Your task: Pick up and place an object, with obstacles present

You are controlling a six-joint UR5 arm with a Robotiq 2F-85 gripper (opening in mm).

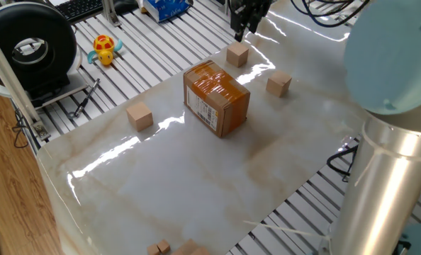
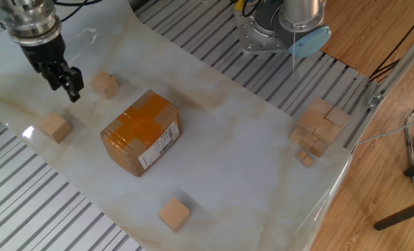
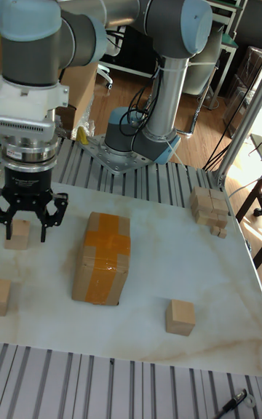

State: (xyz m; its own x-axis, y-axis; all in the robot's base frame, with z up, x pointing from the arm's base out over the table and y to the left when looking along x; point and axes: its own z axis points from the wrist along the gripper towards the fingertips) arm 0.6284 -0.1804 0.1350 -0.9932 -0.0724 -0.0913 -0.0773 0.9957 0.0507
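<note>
We see claw (image 2: 68,81) spread, grasping nothing, well above wooden cube (image 2: 104,84) near bench (image 2: 263,160) edge. Cardboard box (image 2: 141,132) at bench middle, apart from cube; open surface toward opposite edge.

A small plain light-tan wooden cube (image 2: 104,84) rests flat on the pale table (image 2: 249,160), free of any grasp, just beyond one end of the cardboard box (image 2: 141,132). The box, brown with glossy orange-brown tape and a white printed label on one side, sits mid-table, several times bigger than the cube.
</note>
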